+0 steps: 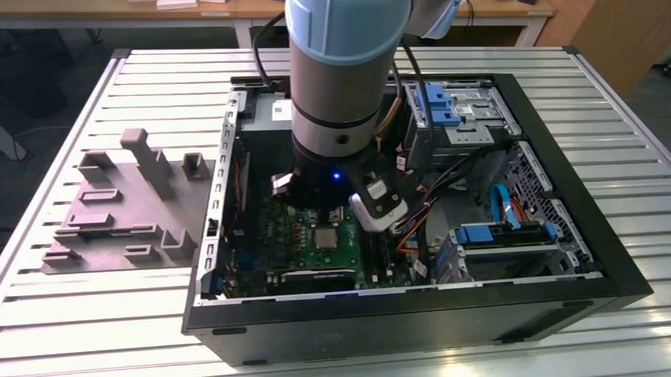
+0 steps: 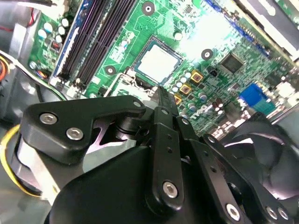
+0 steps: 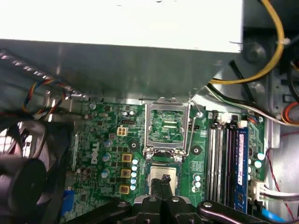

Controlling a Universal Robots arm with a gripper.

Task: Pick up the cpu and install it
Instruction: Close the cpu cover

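1. The grey tray [image 1: 115, 212] lies near the bench [image 1: 629, 118] edge on the exterior view's left, just beside the computer case [image 1: 419, 322] and apart from the work.
2. The case stands mid-bench. The arm [image 1: 335, 78] reaches down into it over the green board [image 1: 304, 263].
3. The cpu [image 2: 159, 63] lies flat in its socket on the board. In the first wrist view the tool [image 3: 162, 179] hangs over the chip's middle with its tips closed together and nothing between them.
4. The hinged frame [image 3: 167, 126] stands open, so nothing clamps the chip. An off-centre push from the tips could probably tilt it and harm the socket contacts.
5. Toward the exterior view's right, loose wires [image 1: 419, 212] run close by the wrist. They could snag if the arm swings that way.
6. I cannot tell whether the tips touch the chip or hover just above it, nor whether it is fully seated. In the exterior view the arm covers part of the board, and in the second wrist view the tool's body hides the socket's near side.
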